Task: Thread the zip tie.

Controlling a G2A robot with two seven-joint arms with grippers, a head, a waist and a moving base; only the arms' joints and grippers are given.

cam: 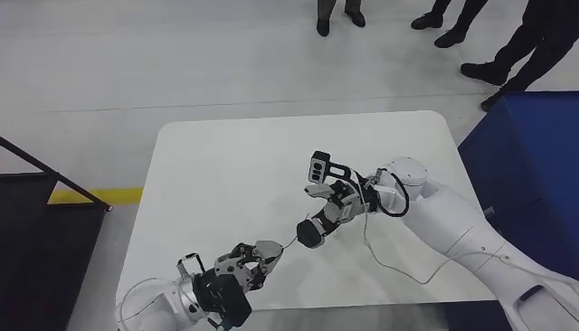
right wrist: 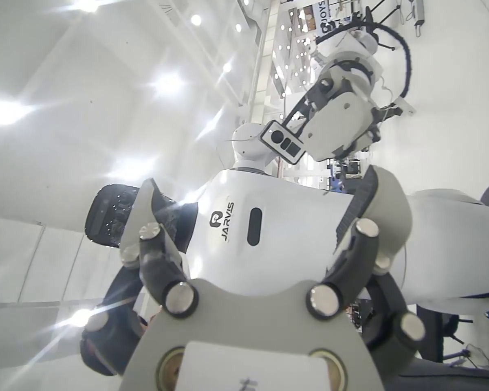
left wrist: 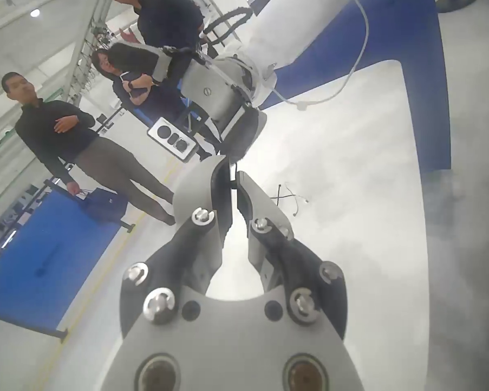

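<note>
while the white table [cam: 226, 168] is lying under both my arms, my right gripper [right wrist: 260, 176] is hanging with its fingers spread wide, and my left gripper [left wrist: 231, 172] is pinching the thin zip tie [cam: 288, 243], which is stretching toward the right gripper over the table's near part.

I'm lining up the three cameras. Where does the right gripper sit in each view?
Top view: right gripper over the table, facing the left gripper.
Left wrist view: right gripper just beyond the left gripper.
Right wrist view: right gripper foreground, open.
Shared landmark: left gripper, shut on the zip tie.
</note>
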